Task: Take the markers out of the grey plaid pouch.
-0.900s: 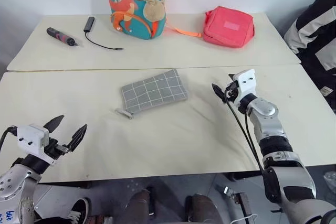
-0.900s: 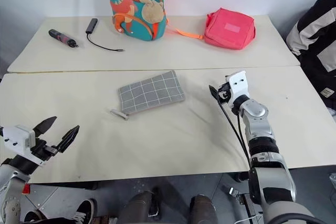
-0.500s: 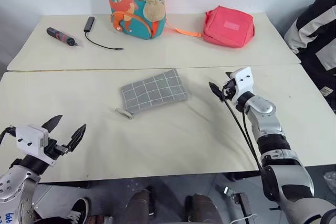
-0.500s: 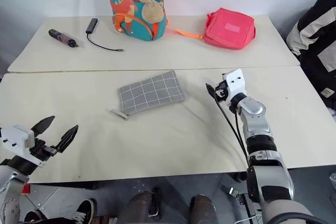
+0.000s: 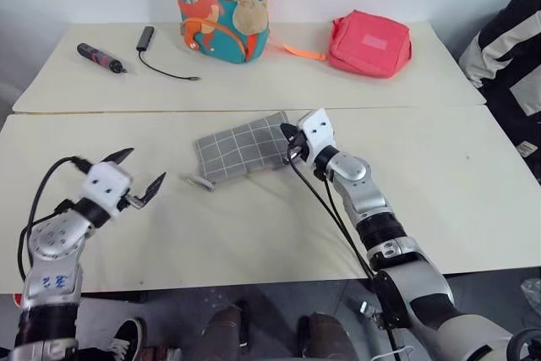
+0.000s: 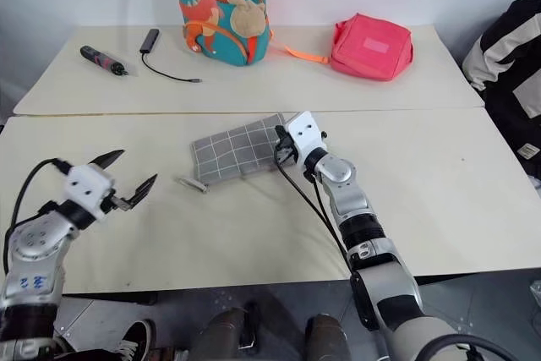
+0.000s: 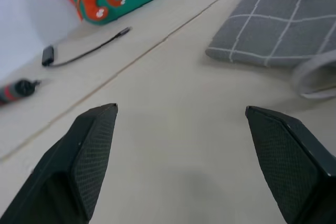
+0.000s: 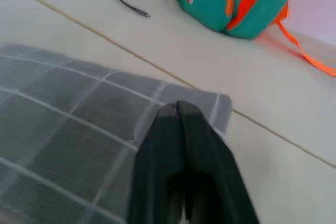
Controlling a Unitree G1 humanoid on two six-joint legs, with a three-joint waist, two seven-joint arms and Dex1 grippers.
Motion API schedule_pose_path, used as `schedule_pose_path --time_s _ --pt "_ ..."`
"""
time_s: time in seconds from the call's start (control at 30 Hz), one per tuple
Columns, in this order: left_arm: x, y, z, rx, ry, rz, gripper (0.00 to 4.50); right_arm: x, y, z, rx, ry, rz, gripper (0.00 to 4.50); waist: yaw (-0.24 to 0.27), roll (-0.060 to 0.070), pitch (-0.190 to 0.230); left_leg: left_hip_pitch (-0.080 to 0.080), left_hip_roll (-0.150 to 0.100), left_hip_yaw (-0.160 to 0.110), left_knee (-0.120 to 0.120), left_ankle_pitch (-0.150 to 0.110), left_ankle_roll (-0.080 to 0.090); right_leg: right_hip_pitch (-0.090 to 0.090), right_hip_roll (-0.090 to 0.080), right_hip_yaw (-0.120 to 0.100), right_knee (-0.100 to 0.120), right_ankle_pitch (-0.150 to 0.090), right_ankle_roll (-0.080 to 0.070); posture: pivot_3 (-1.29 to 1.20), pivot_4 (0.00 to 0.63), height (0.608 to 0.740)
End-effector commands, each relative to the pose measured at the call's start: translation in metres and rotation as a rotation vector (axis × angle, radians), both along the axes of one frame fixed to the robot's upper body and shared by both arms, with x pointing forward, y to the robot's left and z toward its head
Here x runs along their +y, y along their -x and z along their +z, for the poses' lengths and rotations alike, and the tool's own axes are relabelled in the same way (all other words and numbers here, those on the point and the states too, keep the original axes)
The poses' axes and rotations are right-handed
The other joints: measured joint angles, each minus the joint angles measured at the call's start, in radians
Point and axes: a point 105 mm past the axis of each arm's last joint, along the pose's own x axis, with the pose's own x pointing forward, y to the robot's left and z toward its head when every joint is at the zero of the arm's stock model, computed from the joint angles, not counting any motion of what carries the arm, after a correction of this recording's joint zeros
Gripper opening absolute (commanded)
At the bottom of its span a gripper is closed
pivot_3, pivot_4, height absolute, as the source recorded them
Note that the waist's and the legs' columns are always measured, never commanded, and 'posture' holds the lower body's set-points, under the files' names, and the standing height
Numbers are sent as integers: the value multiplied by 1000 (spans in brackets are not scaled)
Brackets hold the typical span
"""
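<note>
The grey plaid pouch (image 5: 241, 145) lies flat in the middle of the near table, and its small zipper pull (image 5: 200, 182) sticks out at its near-left corner. The markers are hidden from view. My right gripper (image 5: 286, 131) is shut, its black fingertips (image 8: 177, 109) over the pouch's right end, with nothing seen between them. My left gripper (image 5: 144, 165) is open above the table, left of the pouch and apart from it. In the left wrist view the pouch (image 7: 283, 24) lies ahead of its spread fingers (image 7: 94, 145).
On the far table stand a teal dinosaur backpack (image 5: 221, 2) and a pink-red padded bag (image 5: 368, 42). A dark-and-pink tool (image 5: 99, 57) and a black cable (image 5: 161, 61) lie there too. A seam (image 5: 127, 112) runs between the tables. A person's striped sleeve (image 5: 507, 40) is at right.
My right gripper has swung left across the table to the pouch's right end, and has closed. My left gripper has moved up and right toward the pouch, still open.
</note>
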Motion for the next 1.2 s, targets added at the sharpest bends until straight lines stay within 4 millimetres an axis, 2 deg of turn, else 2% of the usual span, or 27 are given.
schedule_pose_path --time_s 0.03,0.17,0.33,0.47,0.67,0.77,1.03,1.13,1.2 --pt "-11 -10 -3 -41 -168 -70 4139 -8 -6 0 -46 88 -48 59 -4 0 0 0 0 1 -1 0 0 -1 0 0 0 0 0 0 150 740" --pt "-28 -23 -14 -48 -273 -158 4139 -9 -2 -15 -24 182 -12 59 -8 0 0 0 0 2 -2 0 0 -2 0 0 0 0 0 0 150 740" --pt "-40 -31 -31 -19 -419 -258 4139 -10 1 -14 -17 149 -5 59 -9 -1 -1 1 2 2 -2 1 -1 0 1 -2 1 0 0 0 150 740" --pt "-53 -42 -28 -40 -421 -294 4139 -12 1 -14 -15 140 -10 59 -3 -1 -1 2 1 1 0 1 0 1 0 -2 2 0 0 0 150 740" --pt "-64 -42 -39 2 -451 -373 4139 -11 3 -11 -15 127 -7 59 -1 -1 -1 2 0 0 1 1 0 0 -1 -2 6 0 0 0 150 740" --pt "-67 -43 -40 27 -422 -393 3502 -12 3 -10 -17 118 -13 0 -1 0 -2 2 0 0 1 1 0 0 -1 -2 6 0 0 0 150 740" --pt "-78 -38 -43 15 -398 -444 955 -15 3 -7 -31 122 -16 0 -2 0 -2 2 0 0 2 1 1 1 -1 -2 6 0 0 0 150 740" --pt "-79 -33 -43 22 -352 -460 76 -14 9 -1 2 44 54 0 -2 2 -3 2 0 0 2 1 1 1 -1 -2 6 0 0 0 150 740" --pt "-80 -32 -41 25 -319 -461 0 -15 14 5 8 11 85 176 -3 2 -3 2 0 0 2 1 1 1 -1 -2 6 0 0 0 150 740"
